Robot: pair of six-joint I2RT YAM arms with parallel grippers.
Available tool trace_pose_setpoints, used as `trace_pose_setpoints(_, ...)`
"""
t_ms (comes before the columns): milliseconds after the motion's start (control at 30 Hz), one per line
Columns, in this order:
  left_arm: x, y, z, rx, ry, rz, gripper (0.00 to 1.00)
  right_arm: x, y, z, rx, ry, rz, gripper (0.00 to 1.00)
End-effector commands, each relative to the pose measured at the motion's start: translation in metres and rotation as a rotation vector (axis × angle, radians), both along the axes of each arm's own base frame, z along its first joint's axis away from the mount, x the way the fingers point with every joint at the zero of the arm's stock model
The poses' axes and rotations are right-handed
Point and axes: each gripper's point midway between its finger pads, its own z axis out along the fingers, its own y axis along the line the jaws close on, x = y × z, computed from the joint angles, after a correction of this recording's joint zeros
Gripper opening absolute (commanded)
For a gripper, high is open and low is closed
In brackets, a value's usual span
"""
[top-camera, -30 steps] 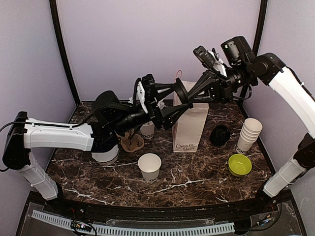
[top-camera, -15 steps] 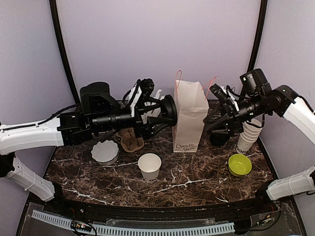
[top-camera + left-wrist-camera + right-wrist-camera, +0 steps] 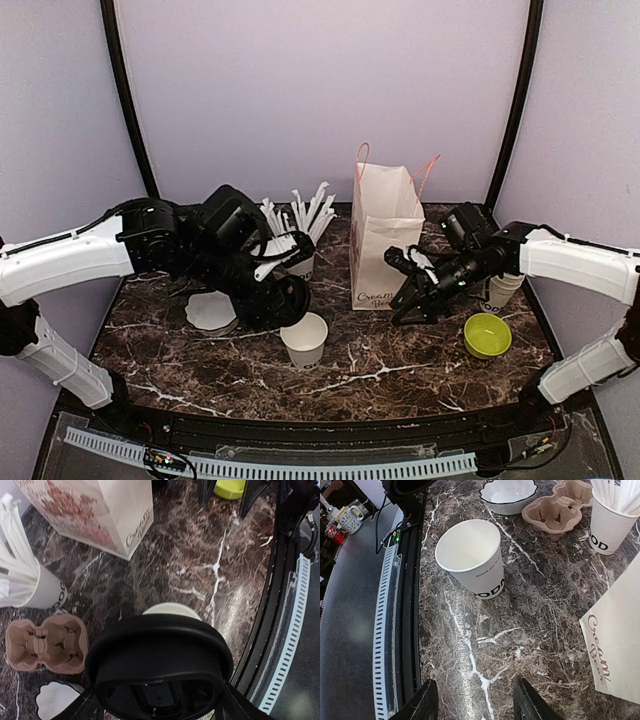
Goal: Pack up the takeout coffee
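Top external view: a white paper bag (image 3: 385,235) stands at the back middle of the marble desk (image 3: 400,375).
Cup: a white paper cup (image 3: 304,338) with black lettering stands upright, lidless, in front of the bag toward the left arm.
Left fingers: the left gripper (image 3: 285,300) is spread wide and clamped on a black lid (image 3: 159,655), close by the cup's rim.
Right fingers: the right gripper (image 3: 402,290) stands apart, holding nothing, low beside the bag's front.
Carrier: a brown pulp carrier (image 3: 45,645) lies beside the straw cup (image 3: 300,262), on the bag's left-arm side.
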Motion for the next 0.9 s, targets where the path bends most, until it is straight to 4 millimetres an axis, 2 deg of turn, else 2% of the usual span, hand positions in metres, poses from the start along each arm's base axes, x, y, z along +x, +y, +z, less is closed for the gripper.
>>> trace_pose_setpoints(0, -0.004, 0.027, -0.028, 0.191, 0.057, 0.054, 0.71, 0.005, 0.010, -0.014, 0.011, -0.026, 0.039, 0.50)
trace_pose_setpoints(233, 0.004, 0.018, -0.039, 0.246, 0.069, 0.049, 0.70, 0.000, 0.013, -0.027, -0.017, 0.002, 0.059, 0.50)
trace_pose_setpoints(367, 0.005, 0.011, -0.053, 0.282, 0.097, 0.031, 0.70, -0.001, 0.013, -0.031, -0.038, -0.006, 0.064, 0.50)
trace_pose_setpoints(733, 0.007, -0.005, -0.061, 0.300, 0.121, -0.013, 0.71, -0.003, 0.012, -0.034, -0.051, -0.014, 0.078, 0.50)
trace_pose_setpoints(867, 0.008, -0.006, -0.067, 0.333, 0.133, -0.022, 0.71, -0.004, 0.012, -0.034, -0.052, -0.011, 0.082, 0.50)
